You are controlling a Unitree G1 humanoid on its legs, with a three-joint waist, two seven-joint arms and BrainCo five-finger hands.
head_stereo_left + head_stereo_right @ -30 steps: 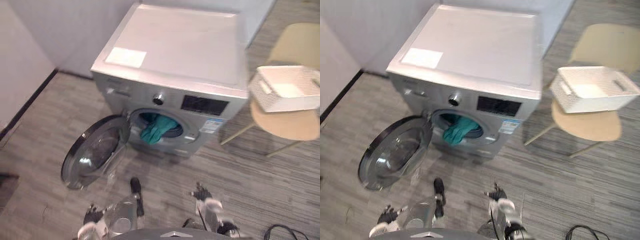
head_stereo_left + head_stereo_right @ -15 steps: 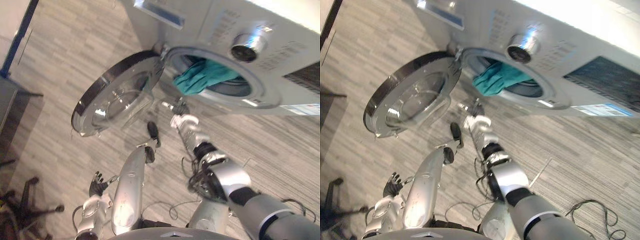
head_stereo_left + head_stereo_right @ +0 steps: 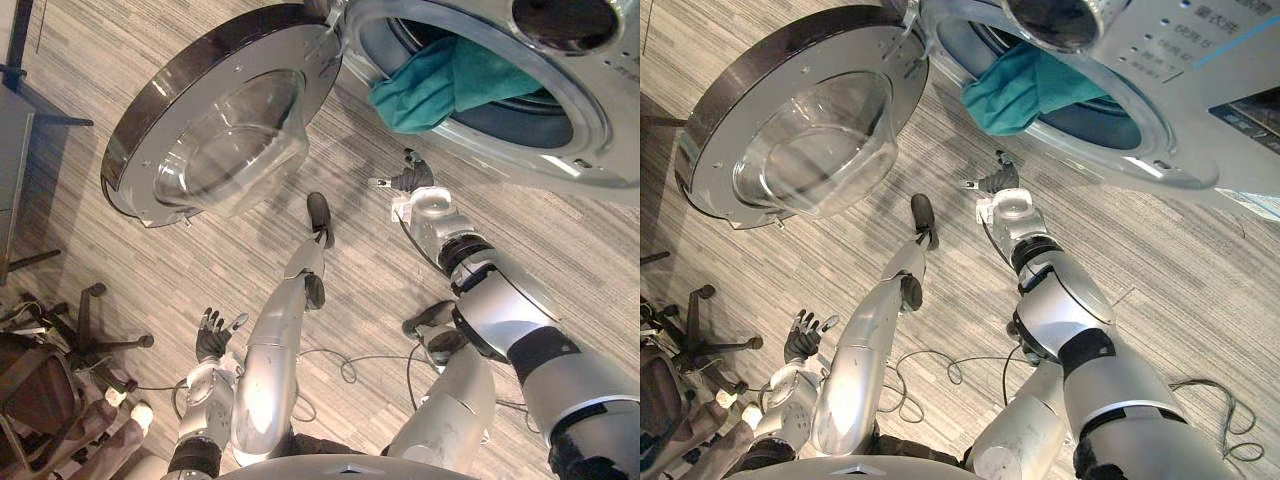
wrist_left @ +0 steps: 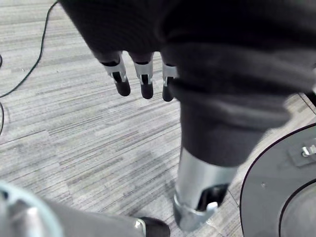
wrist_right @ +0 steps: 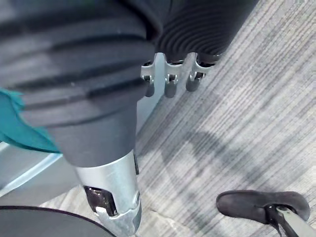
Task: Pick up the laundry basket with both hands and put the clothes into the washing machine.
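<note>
Cloth: teal cloth (image 3: 440,85) hangs half out of washing machine (image 3: 605,120), door (image 3: 215,120) open.
Handling: soft, light, limp; probably best to bunch the hanging fold.
Right robot hand (image 3: 411,179): just below cloth, fingers relaxed, empty.
Left robot hand (image 3: 212,338): low, fingers spread, empty.

Print on washing machine (image 3: 1170,60) panel: illegible.

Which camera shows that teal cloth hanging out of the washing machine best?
The left eye view: the teal cloth shows whole, draped over the rim of the washing machine opening. The right eye view shows it much the same. The right wrist view catches a teal corner beside the right hand.
</note>
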